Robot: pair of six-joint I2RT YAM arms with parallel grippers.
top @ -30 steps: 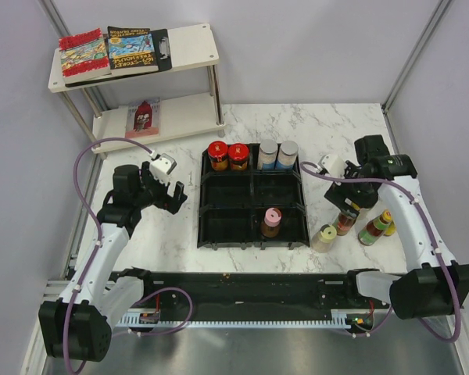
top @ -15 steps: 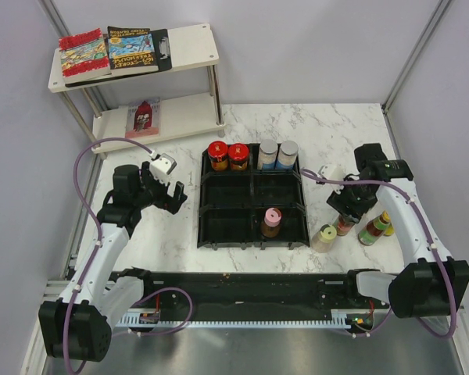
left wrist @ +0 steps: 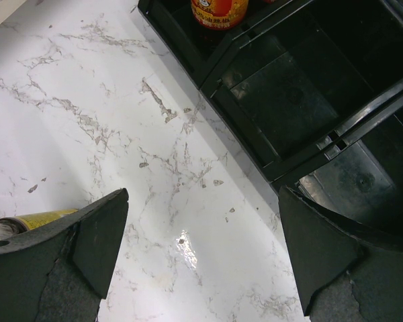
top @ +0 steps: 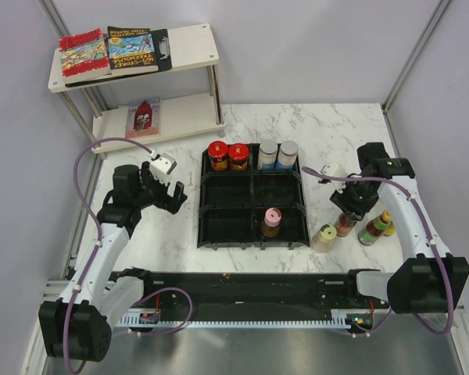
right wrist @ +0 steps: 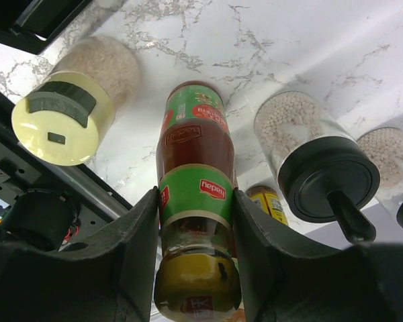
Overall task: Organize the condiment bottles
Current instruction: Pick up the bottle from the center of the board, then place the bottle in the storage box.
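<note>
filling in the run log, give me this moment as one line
right gripper: jaws against yellow-capped sauce bottle, upright on table | left gripper: open, empty, beside tray

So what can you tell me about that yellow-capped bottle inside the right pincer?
It is a small clear sauce bottle with a yellow cap, full of red-brown sauce, with green labels carrying a red logo. It stands upright on the white marble table, just right of the black compartmented tray, with other jars close by. The right pincer sits over it, and its fingers appear pressed against both sides below the cap.

a robot lab cell: plain grey walls (top: 313, 47), metal frame posts (top: 410, 66), arms (top: 102, 242) bolted to the table (top: 328, 125).
</note>
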